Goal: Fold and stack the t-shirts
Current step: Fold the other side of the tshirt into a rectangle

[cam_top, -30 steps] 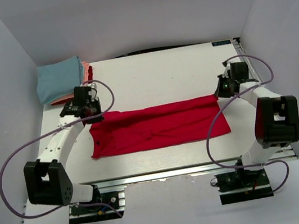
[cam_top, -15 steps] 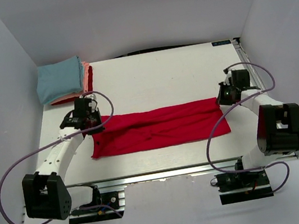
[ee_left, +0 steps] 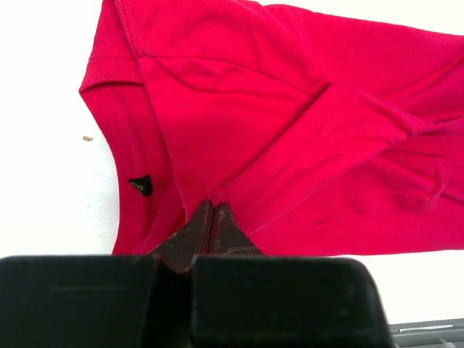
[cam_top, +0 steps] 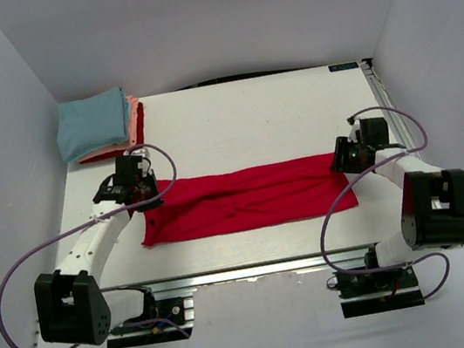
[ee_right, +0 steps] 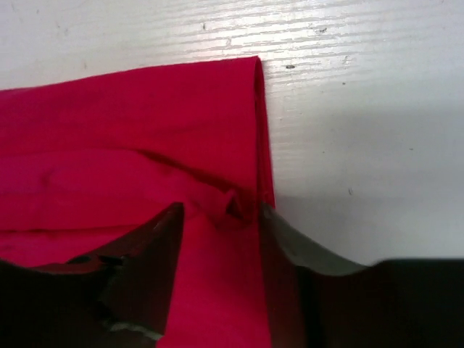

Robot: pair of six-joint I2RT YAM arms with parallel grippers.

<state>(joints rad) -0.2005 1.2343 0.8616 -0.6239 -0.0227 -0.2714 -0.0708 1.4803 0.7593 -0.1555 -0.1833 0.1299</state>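
Right gripper [ee_right: 221, 212] has parted over red shirt [cam_top: 245, 198]; left gripper [ee_left: 212, 209] pinches it

Folded stack [cam_top: 100, 124] lies behind-left of the spread shirt [cam_top: 249, 198].

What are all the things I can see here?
red t-shirt: one, bright red, lying as a long strip across the near half of the table
black label: one, inside the red t-shirt's neck
light blue shirt: one, folded, top of the stack in the far left corner
salmon-pink shirt: one, folded, under the blue one
red folded shirt: one, bottom of the stack
table: one, white
cables: two, purple, one looping off each arm
arms: two, white and black, at the near edge
left gripper: one, black, pinching the red t-shirt
right gripper: one, black, open over the shirt's other end
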